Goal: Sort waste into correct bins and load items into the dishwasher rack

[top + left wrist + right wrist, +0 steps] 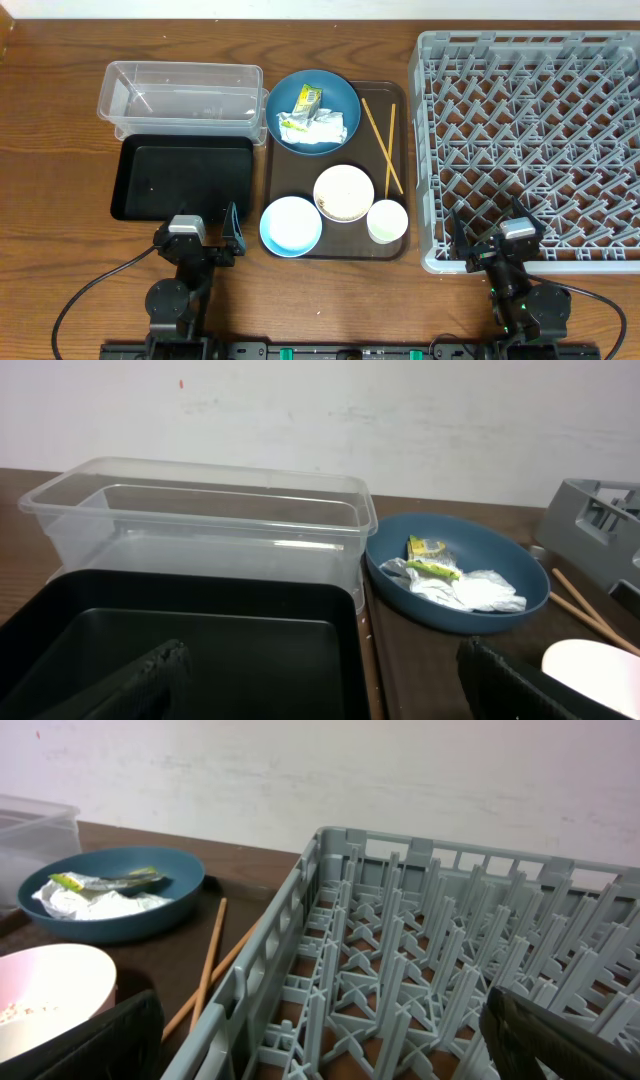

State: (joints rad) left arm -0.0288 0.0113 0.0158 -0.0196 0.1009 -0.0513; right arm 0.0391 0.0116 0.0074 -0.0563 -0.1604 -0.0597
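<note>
This looks to me like a robot test room: I see a brown wooden table [60,120], a bare white wall [400,410] at 12 o'clock, and black cables [100,277] at 7 o'clock.

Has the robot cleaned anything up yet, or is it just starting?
Just starting. Nothing looks done: the rack, clear tub and black tray hold nothing. The left gripper and right gripper are open and empty. Left to do: napkin and wrapper on the dark blue plate, crumbs in the white bowl, then chopsticks, light blue bowl and white cup into the rack.
</note>
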